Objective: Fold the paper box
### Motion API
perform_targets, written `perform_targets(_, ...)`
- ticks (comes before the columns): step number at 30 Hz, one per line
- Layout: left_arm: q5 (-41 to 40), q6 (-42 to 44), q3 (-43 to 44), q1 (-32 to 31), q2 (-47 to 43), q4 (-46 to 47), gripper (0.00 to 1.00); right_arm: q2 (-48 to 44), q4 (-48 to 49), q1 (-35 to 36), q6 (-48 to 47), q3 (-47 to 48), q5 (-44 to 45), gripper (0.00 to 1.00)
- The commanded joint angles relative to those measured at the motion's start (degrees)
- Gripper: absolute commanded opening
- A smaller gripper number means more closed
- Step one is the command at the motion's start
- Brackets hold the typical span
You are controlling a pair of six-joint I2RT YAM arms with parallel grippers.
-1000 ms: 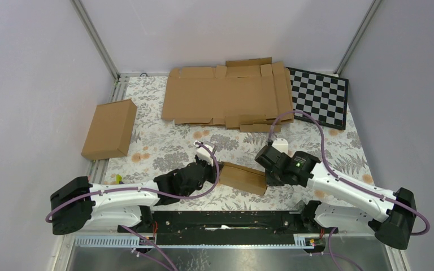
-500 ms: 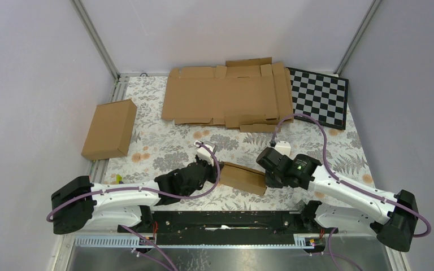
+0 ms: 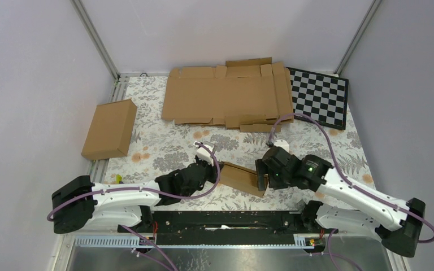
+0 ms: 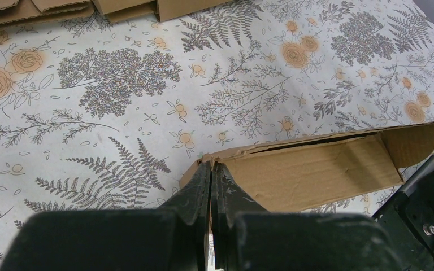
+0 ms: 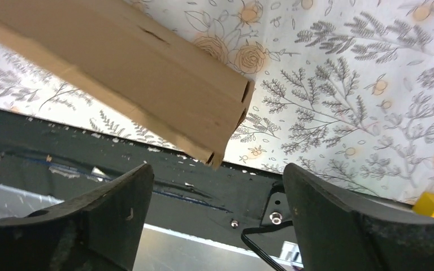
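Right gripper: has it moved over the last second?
Yes: the right gripper opened its fingers off the paper box, and its wrist shifted right, judged against the checkerboard.

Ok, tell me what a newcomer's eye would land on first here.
The small brown corrugated cardboard mailer lies between both arms, the left gripper shut on one end and the right gripper gaping open at the other. Behind it, wide flat brown cardboard sheets line the far edge, with a black-and-white checkerboard in the far right corner.
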Motion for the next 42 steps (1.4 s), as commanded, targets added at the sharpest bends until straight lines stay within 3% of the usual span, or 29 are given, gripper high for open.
perform_targets(1,-0.24,-0.86,-1.84,-0.89,-0.2,-3.54,0.0,-3.46,-3.64,-0.14,-8.08,6.65,0.69,0.95)
perform_targets(4,-0.44,-0.84,-1.95,-1.24,0.08,-3.3,0.0,-2.58,-2.15,-0.15,-12.85,9.81,1.35,0.95)
perform_targets(7,-0.1,-0.48,-2.38,-1.66,0.52,-2.29,0.0,-0.84,2.13,-0.14,-18.39,12.17,-1.11,0.79)
perform_targets(11,0.29,0.47,-3.61,-2.31,0.48,0.54,0.0,1.63,8.61,-0.18,-22.71,12.77,-0.55,0.7)
perform_targets(15,-0.03,0.94,-4.34,-3.12,0.88,1.7,0.0,3.47,15.51,-0.14,-25.54,9.71,-1.26,0.57)
perform_targets(23,-1.7,0.56,-5.47,-6.3,2.69,2.96,0.0,1.72,27.24,-0.1,-24.64,-1.21,-8.87,0.53)
perform_targets(26,-1.77,0.23,-6.43,-6.96,3.2,4.18,0.0,0.45,27.71,-0.09,-24.5,-3.48,-10.19,0.35)
perform_targets(28,-1.84,-0.01,-6.83,-7.25,3.6,4.45,0.0,-0.66,27.72,-0.05,-24.15,-4.79,-10.83,0.31)
perform_targets(33,-1.51,-0.37,-7.23,-7.77,4.7,5.58,0.0,-3.79,29.96,-0.05,-22.63,-8.06,-13.82,0.4)
perform_targets(35,-1.13,-0.54,-7.38,-8.04,5.55,6.38,0.0,-3.72,30.04,-0.05,-22.11,-8.65,-13.87,0.63)
perform_targets(37,-1.07,-0.83,-7.31,-8.26,6.43,6.77,0.0,-4.08,29.95,-0.05,-21.93,-8.58,-13.38,0.75)
perform_targets(42,-1.19,-1.4,-8.12,-8.29,6.51,7.56,0.0,-7.43,30.32,-0.03,-22.37,-6.76,-13.15,0.77)
